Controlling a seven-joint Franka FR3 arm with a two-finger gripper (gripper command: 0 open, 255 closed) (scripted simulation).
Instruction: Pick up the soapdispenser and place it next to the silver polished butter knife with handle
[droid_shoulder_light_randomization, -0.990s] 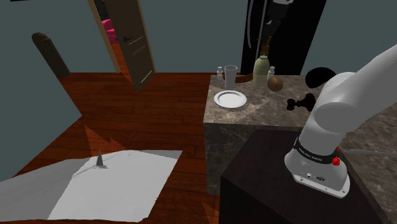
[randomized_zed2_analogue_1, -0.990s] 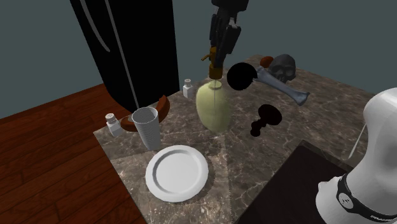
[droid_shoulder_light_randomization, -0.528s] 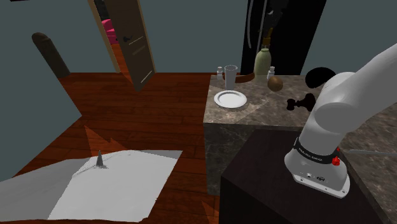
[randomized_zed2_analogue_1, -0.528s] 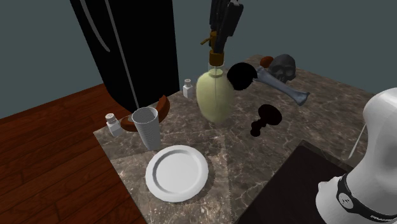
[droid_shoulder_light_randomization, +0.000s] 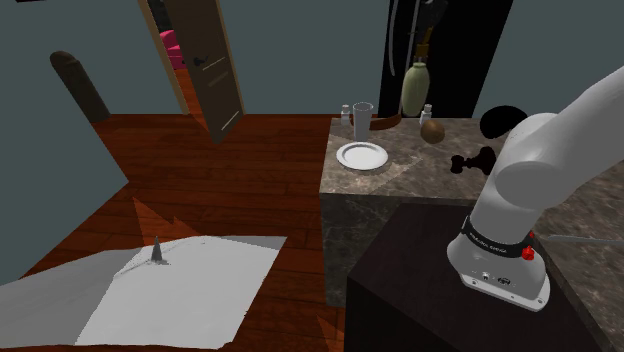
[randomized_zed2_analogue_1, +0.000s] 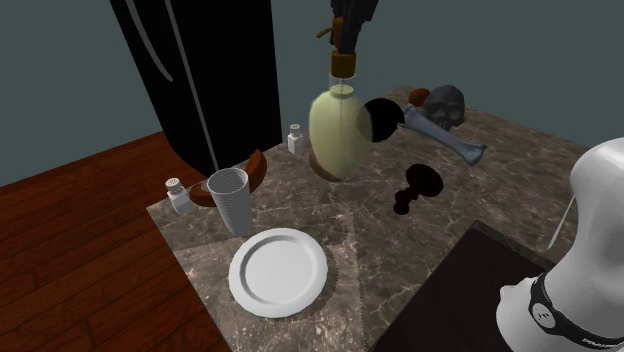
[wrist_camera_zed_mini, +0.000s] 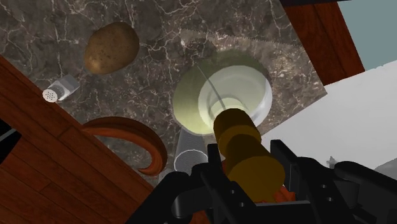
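Note:
The soap dispenser (randomized_zed2_analogue_1: 338, 130), a pale yellow-green bottle with a brown pump, hangs above the marble counter (randomized_zed2_analogue_1: 380, 250). My gripper (randomized_zed2_analogue_1: 352, 15) is shut on its pump from above. In the shoulder view the soap dispenser (droid_shoulder_light_randomization: 415, 85) floats over the counter's far end under the gripper (droid_shoulder_light_randomization: 428, 28). The wrist view looks down the bottle (wrist_camera_zed_mini: 222, 95), the gripper (wrist_camera_zed_mini: 248, 168) clasping the brown pump head. A long silver-grey bone (randomized_zed2_analogue_1: 447, 136) lies behind the bottle at the second exterior view's right, near a grey skull (randomized_zed2_analogue_1: 446, 103).
A white plate (randomized_zed2_analogue_1: 278, 272), a glass (randomized_zed2_analogue_1: 229, 198), two small shakers (randomized_zed2_analogue_1: 178, 195) (randomized_zed2_analogue_1: 296, 138) and a brown curved object (randomized_zed2_analogue_1: 256, 168) stand at the counter's near left. A dark brown object (randomized_zed2_analogue_1: 415, 187) sits mid-counter. A black fridge (randomized_zed2_analogue_1: 200, 70) stands behind.
The gripper has risen with the soap dispenser, lifting it off the counter and higher in both views. Nothing else has moved.

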